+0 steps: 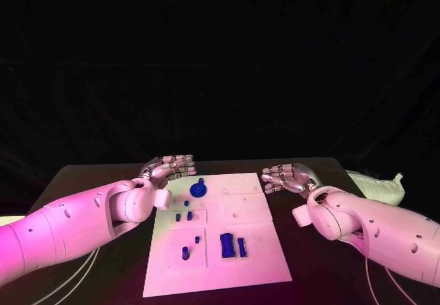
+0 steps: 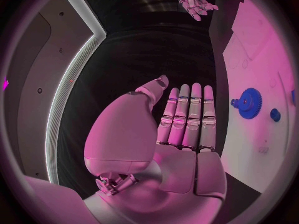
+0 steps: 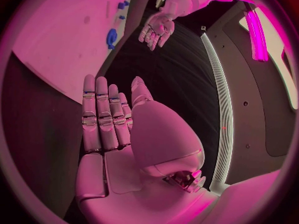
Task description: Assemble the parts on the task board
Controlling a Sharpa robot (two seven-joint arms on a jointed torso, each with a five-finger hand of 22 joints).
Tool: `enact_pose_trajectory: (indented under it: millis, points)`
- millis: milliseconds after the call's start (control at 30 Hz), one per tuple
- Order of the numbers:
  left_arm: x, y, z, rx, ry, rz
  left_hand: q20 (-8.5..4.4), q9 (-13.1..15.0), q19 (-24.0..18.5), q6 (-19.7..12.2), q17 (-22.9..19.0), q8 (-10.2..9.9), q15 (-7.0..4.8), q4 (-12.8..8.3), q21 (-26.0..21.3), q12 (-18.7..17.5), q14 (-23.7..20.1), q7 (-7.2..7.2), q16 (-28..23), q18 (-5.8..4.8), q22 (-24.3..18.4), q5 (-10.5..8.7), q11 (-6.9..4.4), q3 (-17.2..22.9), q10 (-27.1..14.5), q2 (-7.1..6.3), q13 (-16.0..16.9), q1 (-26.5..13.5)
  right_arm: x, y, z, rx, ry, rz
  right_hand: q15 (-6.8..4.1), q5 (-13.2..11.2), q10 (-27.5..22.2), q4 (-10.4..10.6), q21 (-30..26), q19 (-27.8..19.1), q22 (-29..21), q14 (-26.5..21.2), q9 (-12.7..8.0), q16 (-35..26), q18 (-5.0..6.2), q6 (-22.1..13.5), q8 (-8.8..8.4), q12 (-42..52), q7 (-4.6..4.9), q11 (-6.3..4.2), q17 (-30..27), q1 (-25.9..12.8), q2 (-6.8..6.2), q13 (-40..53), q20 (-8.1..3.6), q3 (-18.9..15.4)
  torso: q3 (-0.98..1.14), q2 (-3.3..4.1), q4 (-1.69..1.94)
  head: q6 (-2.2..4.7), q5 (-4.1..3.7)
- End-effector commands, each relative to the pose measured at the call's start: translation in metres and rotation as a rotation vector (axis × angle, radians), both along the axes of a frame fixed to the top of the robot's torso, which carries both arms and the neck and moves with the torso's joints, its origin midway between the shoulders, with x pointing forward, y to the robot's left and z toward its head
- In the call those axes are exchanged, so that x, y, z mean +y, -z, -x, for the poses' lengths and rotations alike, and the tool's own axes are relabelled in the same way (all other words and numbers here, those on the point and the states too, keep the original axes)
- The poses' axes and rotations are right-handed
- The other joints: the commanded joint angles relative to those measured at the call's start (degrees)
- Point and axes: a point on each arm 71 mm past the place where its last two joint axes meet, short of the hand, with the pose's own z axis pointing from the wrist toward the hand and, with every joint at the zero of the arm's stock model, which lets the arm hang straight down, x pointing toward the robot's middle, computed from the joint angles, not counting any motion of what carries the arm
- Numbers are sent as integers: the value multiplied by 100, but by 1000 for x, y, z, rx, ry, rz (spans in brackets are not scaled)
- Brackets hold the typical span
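The white task board (image 1: 252,254) lies in the middle of the black table. A blue gear (image 1: 199,189) sits near its far left corner, also seen as a blue gear (image 2: 249,103) and a blue gear (image 3: 112,37) from the wrists. Small blue pegs (image 1: 186,216) lie below it, and two blue blocks (image 1: 233,245) stand nearer the front. My left hand (image 1: 170,168) hovers at the board's far left corner, fingers straight and together, holding nothing. My right hand (image 1: 286,177) hovers at the far right edge, equally flat and empty. The left hand (image 2: 187,117) and right hand (image 3: 109,112) show flat palms.
A white folded object (image 1: 381,185) lies off the table's right edge, behind my right arm. The board has several recessed square panels (image 1: 247,206). Thin cables (image 1: 78,273) trail under my left arm.
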Motion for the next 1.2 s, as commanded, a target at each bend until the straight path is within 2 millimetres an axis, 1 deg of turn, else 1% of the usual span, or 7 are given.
enact_pose_trajectory:
  millis: [33,200,233,367,733,833,1200]
  points:
    - [3,2,-6,-45,-77,40,167,-8,-274,11,-276,-66,74,6,-51,-213,66,-48,-538,91,-437,0,39,-76,76,68,-6,88,0,-3,-9,-42,7,-227,94,-23,11,-140,-376,-1,-262,-49,-156,-370,48,-7,-26,-71,1,50,-338,-127,49,-392,105,0,32,-110,-26,81,28]
    - [0,8,-9,-63,-103,40,223,-10,-262,26,-506,-171,82,19,-60,-487,240,-103,-1021,91,-879,0,83,-170,116,111,-9,143,2,1,-19,-48,4,-264,76,-42,188,-434,-792,376,-603,334,-437,-778,47,138,-31,-159,49,31,-900,-273,181,-1060,83,21,64,-129,-10,312,37]
    - [-1,10,-8,-21,-61,14,-263,-384,-1577,-1715,-675,-569,-158,-142,-422,-967,-1378,-366,-1390,-295,-1626,-190,-187,-752,-1768,305,-365,-2223,-1,5,-19,-22,42,-150,-114,-309,-1630,-734,-1049,-1475,-1133,-1620,-720,-936,-306,-1457,-384,-619,-299,-211,-1158,-2746,-15,-1305,-282,279,40,-99,-18,193,34]
    - [-3,9,-7,-25,-65,7,-351,-384,-1891,-2133,-1092,-569,-221,-142,-422,-967,-1739,-453,-1522,-295,-1852,-232,-254,-924,-2200,366,-365,-2765,1,3,-18,-29,50,-157,-185,-402,-1998,-734,-1157,-1788,-1133,-1938,-839,-1395,-306,-1792,-384,-619,-391,-279,-1309,-3370,-37,-1479,-402,357,54,-110,29,210,21]
    - [-25,-6,18,-96,-130,-96,-709,-384,-2914,-3489,-1092,-569,-738,-142,-422,-967,-2995,-1072,-1813,-481,-2434,-633,-832,-1390,-3652,769,-365,-4587,24,-24,4,-96,164,-235,-596,-981,-3400,-734,-1743,-3215,-1133,-3450,-1461,-1395,-526,-3024,-384,-619,-655,-827,-1916,-5306,-444,-2066,-692,893,186,-203,455,363,-90]
    - [-33,-13,29,-131,-156,-133,-776,-384,-3109,-3742,-1092,-569,-738,-142,-422,-967,-3232,-1072,-1868,-543,-2544,-633,-832,-1479,-3928,769,-365,-4931,30,-31,12,-106,200,-249,-596,-981,-3666,-734,-1743,-3484,-1133,-3737,-1461,-1395,-560,-3256,-384,-619,-1099,-827,-1916,-5673,-444,-2066,-747,893,192,-206,472,369,-94]
    - [-47,-30,51,-206,-208,-201,-1310,-384,-3672,-4492,-1092,-569,-738,-142,-422,-967,-3925,-1072,-2300,-981,-2865,-633,-832,-1726,-4729,769,-365,-5936,38,-39,25,-113,248,-258,-596,-981,-4438,-734,-1743,-4267,-1133,-4570,-1461,-1395,-1018,-3935,-384,-619,-1099,-827,-1916,-6744,-444,-2066,-1182,893,192,-206,472,369,-94]
